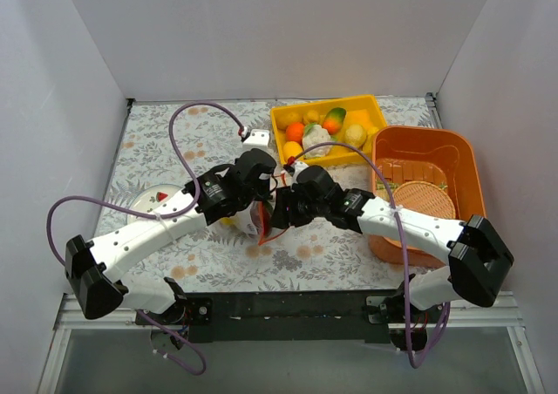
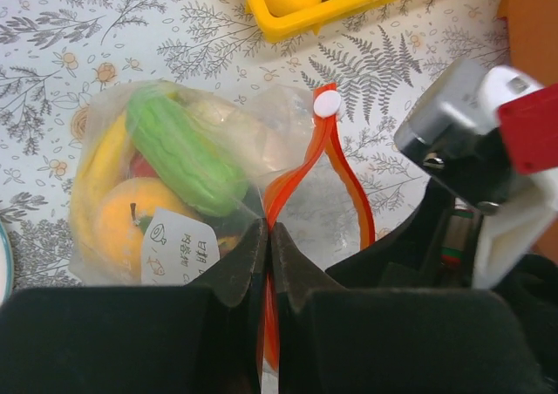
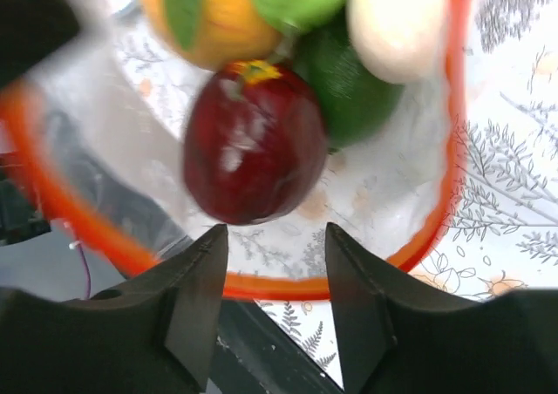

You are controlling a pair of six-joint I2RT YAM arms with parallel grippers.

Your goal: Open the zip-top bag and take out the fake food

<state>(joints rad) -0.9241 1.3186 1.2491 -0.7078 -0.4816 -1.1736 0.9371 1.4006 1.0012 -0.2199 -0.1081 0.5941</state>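
Left gripper (image 2: 268,237): clamped on zip-top bag (image 2: 288,163) strip.
Right gripper (image 3: 275,259): fingers apart, bag rim between them, red fruit (image 3: 253,141) just ahead.
Sticker (image 2: 179,247): white, on bag; print illegible.

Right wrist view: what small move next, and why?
Probably advance and close on the glossy dark red plastic fruit: the clear crinkly zip-top bag gapes open, the left gripper pinches its red-orange zip strip, and the open right gripper faces that fruit.

Clear, crinkly plastic zip-top bag (image 2: 261,124) with smooth red-orange strip (image 2: 356,189); inside the bag, glossy plastic fake food (image 2: 187,154), shiny dark red fruit (image 3: 253,141); beneath the bag, matt printed tablecloth (image 2: 70,28).
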